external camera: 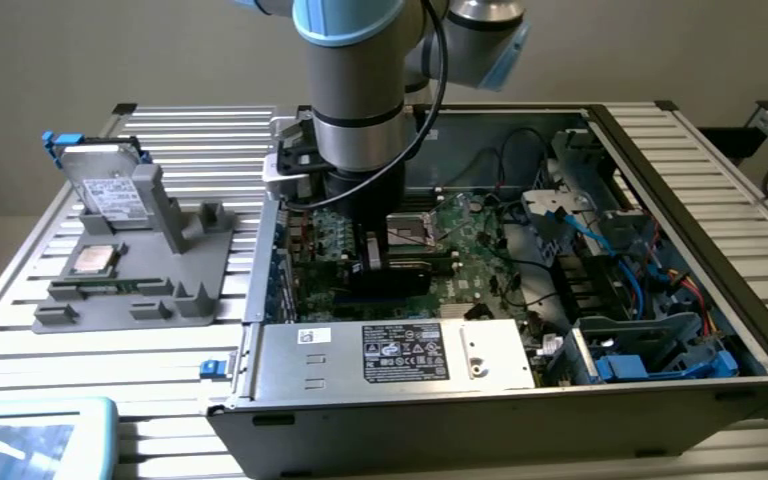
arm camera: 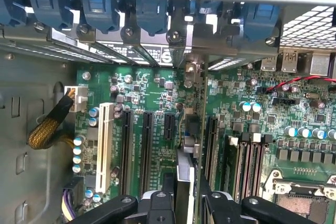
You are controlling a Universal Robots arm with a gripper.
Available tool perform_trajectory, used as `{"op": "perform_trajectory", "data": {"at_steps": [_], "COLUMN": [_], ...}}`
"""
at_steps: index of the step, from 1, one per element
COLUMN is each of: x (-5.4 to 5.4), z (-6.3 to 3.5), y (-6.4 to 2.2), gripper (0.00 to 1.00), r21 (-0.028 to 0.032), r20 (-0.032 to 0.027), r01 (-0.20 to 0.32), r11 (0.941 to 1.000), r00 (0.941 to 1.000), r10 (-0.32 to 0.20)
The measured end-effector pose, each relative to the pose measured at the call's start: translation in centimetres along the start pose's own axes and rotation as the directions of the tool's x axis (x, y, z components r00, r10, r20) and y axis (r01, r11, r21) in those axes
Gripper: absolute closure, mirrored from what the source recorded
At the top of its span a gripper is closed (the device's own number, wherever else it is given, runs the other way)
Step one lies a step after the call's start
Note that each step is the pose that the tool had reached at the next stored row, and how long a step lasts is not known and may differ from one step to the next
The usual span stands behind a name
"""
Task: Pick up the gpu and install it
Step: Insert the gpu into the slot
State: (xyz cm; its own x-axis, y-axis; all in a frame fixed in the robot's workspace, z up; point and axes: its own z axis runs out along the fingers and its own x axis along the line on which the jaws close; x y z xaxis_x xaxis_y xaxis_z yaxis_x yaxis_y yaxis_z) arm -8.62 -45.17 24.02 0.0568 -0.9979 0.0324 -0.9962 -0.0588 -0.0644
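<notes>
Now the black pincer grips the thin dark green-black gpu edge-on, held upright so its lower edge meets the motherboard slot toward twelve o'clock.

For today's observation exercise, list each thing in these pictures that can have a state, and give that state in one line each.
gpu: held edge-on in the pincer, standing upright over the motherboard between expansion slots.
pincer: closed on the gpu.
computer case: side panel off, interior exposed.
hard drive: standing upright in the grey holder outside the case.
white PCI slot: empty.
black expansion slots: empty.
</notes>
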Motion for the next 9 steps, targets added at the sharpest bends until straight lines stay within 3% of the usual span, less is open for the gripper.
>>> {"op": "perform_trajectory", "data": {"at_steps": [9], "x": [0.04], "z": [0.05], "y": [0.0], "gripper": [0.73], "r21": [0.0001], "r20": [0.0], "r01": [0.0], "r11": [1.0], "r00": [1.0], "r10": [0.0]}}
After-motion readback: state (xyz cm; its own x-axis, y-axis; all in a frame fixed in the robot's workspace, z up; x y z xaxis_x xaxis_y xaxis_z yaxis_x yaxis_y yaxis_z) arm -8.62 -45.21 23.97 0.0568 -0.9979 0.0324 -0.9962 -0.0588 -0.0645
